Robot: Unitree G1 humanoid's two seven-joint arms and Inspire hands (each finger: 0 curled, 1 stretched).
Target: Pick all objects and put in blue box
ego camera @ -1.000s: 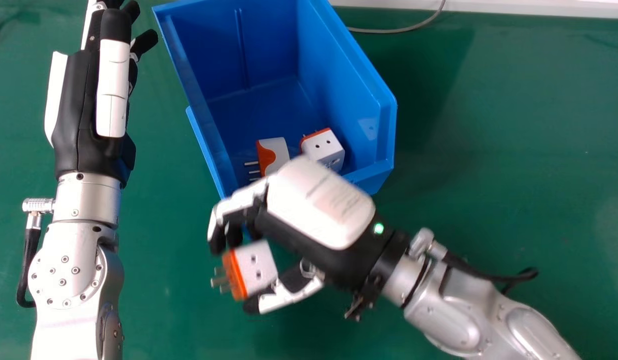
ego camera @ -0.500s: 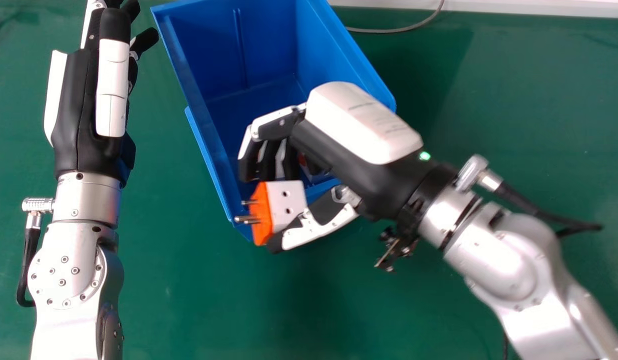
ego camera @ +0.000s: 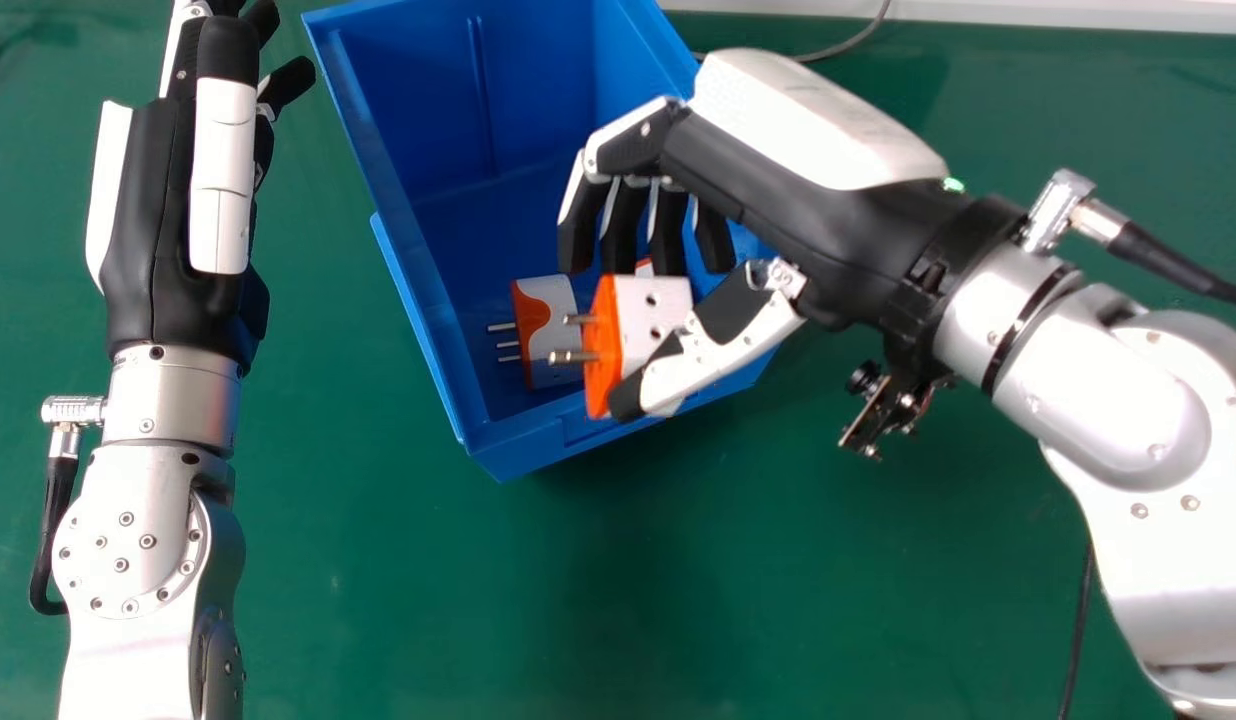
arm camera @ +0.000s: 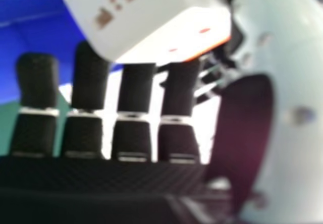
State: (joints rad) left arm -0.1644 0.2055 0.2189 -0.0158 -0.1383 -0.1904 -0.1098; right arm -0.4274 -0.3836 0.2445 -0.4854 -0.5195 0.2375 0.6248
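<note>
My right hand [ego camera: 798, 170] is over the near right part of the blue box [ego camera: 518, 445], its fingers and thumb curled on a white and orange plug adapter [ego camera: 650, 315] with metal prongs pointing left. In the right hand view the held adapter [arm camera: 146, 22] sits between the fingers and thumb of my right hand [arm camera: 101, 173]. Inside the box lies another white and orange adapter [ego camera: 550, 320], with part of one more visible behind the held one. My left hand [ego camera: 158, 220] rests left of the box, fingers straight.
Green table surface [ego camera: 398, 620] surrounds the box. A grey cable [ego camera: 846, 45] runs along the back, near a pale strip at the table's far edge. The box's left wall stands close to the left hand's fingers.
From below the box's near edge, my right hand has moved up and to the right with the adapter, which is now over the box. The left hand has stayed put.
</note>
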